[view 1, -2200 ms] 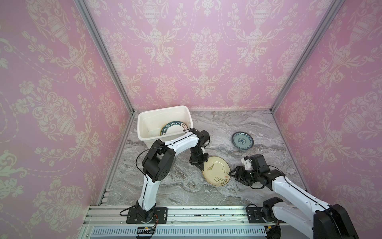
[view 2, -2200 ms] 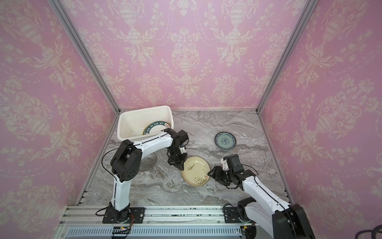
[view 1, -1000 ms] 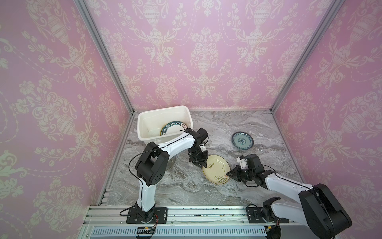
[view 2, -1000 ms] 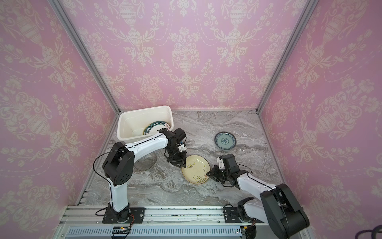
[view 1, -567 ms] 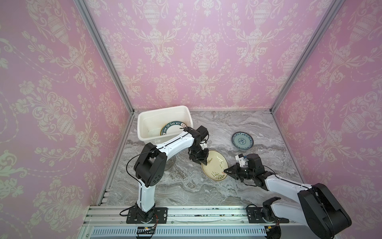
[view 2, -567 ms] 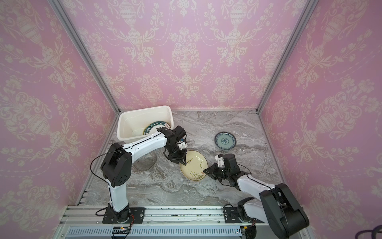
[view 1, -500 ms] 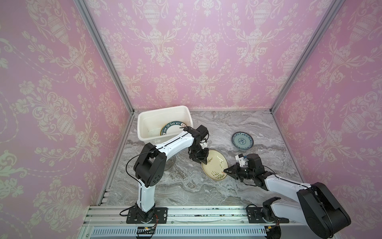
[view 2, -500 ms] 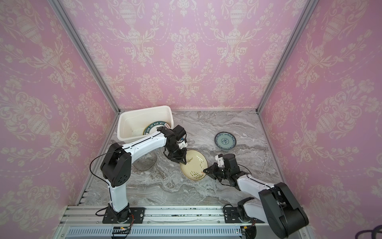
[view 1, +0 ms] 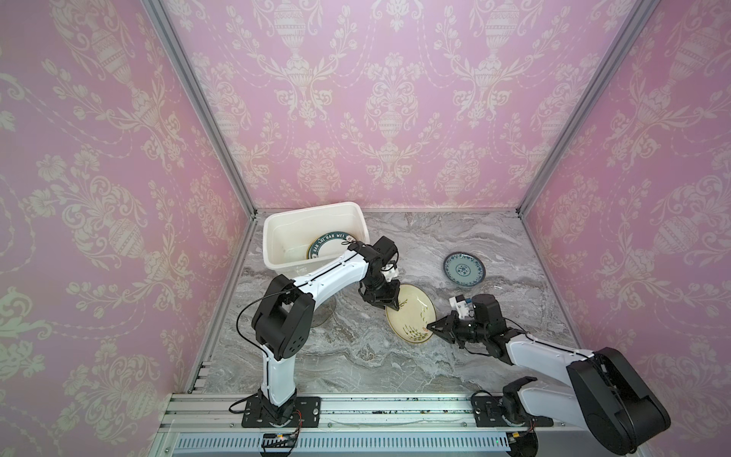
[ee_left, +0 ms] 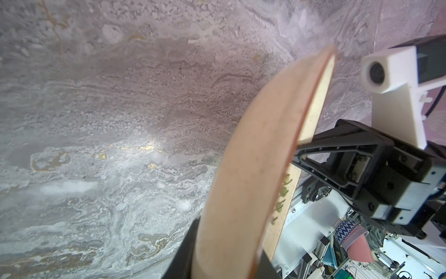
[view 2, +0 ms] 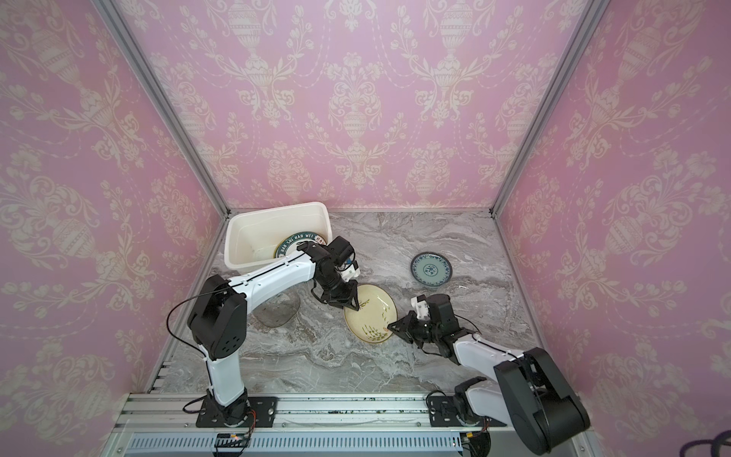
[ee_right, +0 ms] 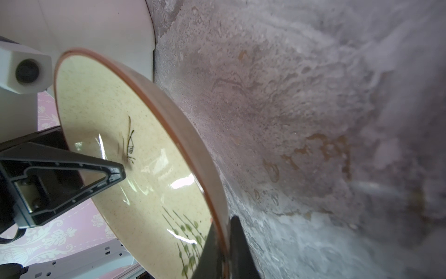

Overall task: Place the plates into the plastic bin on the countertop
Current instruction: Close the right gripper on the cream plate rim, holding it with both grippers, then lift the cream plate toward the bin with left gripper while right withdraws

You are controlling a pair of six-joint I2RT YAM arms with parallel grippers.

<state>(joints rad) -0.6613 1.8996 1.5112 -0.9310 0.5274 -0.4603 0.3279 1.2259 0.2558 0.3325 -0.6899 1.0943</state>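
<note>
Right wrist view: right gripper clamps the tilted cream plate by its rim; left gripper straddles the opposite rim, grip impossible to tell.

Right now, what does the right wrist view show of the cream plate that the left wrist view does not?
Only the right wrist view: most of the cream plate's speckled upper face with green sprigs, a black finger resting on it, and the left arm's white camera. Only the left wrist view: the plate's plain tan underside, the right arm's white camera, and clutter beyond the table. Both: the marbled countertop, and the plate's brown rim pinched by the right gripper, with the left gripper at its opposite rim.
</note>
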